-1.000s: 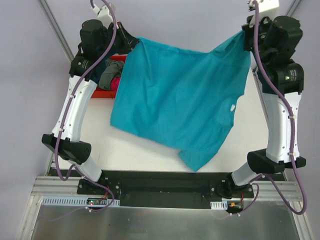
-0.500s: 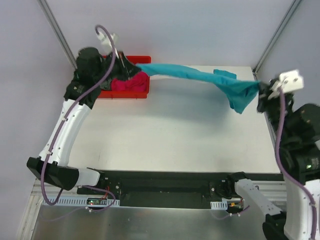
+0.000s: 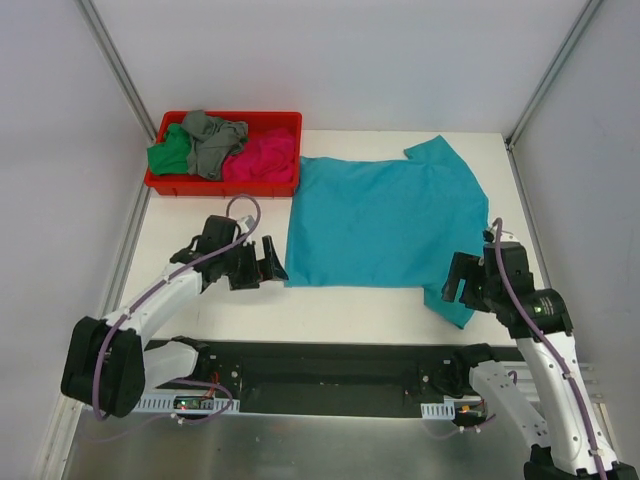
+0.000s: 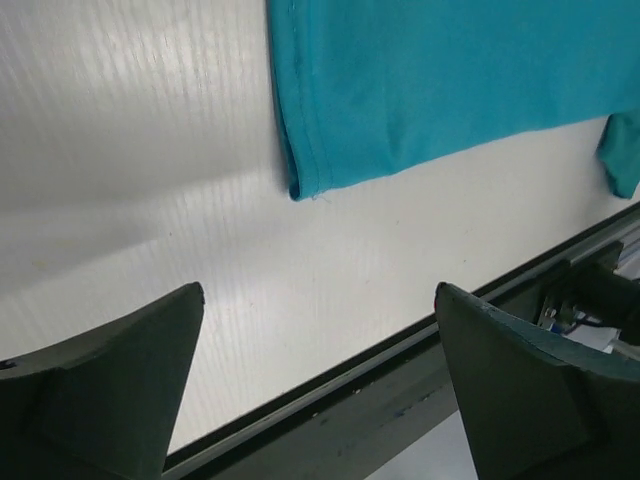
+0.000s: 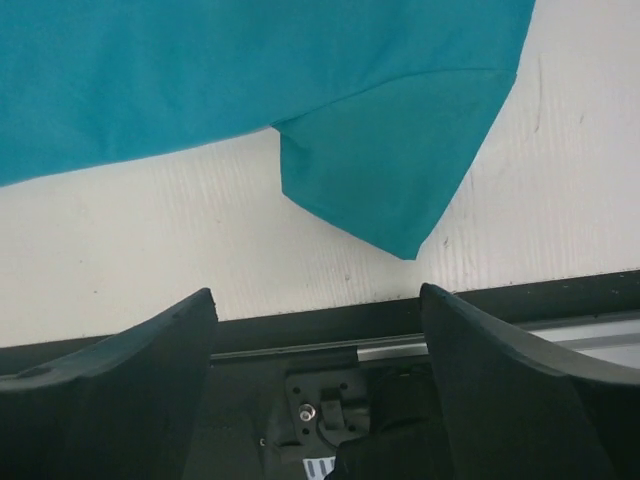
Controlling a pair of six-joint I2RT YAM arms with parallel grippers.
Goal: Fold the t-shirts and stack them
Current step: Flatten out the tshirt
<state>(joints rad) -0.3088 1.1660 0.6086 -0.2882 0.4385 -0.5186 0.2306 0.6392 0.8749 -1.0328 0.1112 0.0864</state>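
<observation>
My left pincer [image 3: 268, 263] [image 4: 320, 400]: it hung low near the near edge of the bench [image 3: 340, 305], left of centre. Its fingers were wide apart, with only bare bench between them.
My right pincer [image 3: 455, 283] [image 5: 315, 390]: it hung low towards the near right corner, fingers spread wide and gripping nothing.
The teal t-shirt [image 3: 385, 225] [image 4: 430, 80] [image 5: 250, 80]: it lay spread flat on the right half of the bench, from just past my pincers to the far edge. Its near left hem corner lay just beyond my left pincer's tips, not touching them.
Its near sleeve [image 3: 455, 308] [image 5: 390, 180]: it lay flat, pointing at the near edge, just beside my right pincer.
The red bin [image 3: 220, 187]: it sat at the far left corner, its right end just beside the teal cloth.
In the bin: the green t-shirt [image 3: 168, 155] was at the left, the grey t-shirt [image 3: 212, 140] was crumpled in the middle, and the magenta t-shirt [image 3: 262, 158] was at the right.
</observation>
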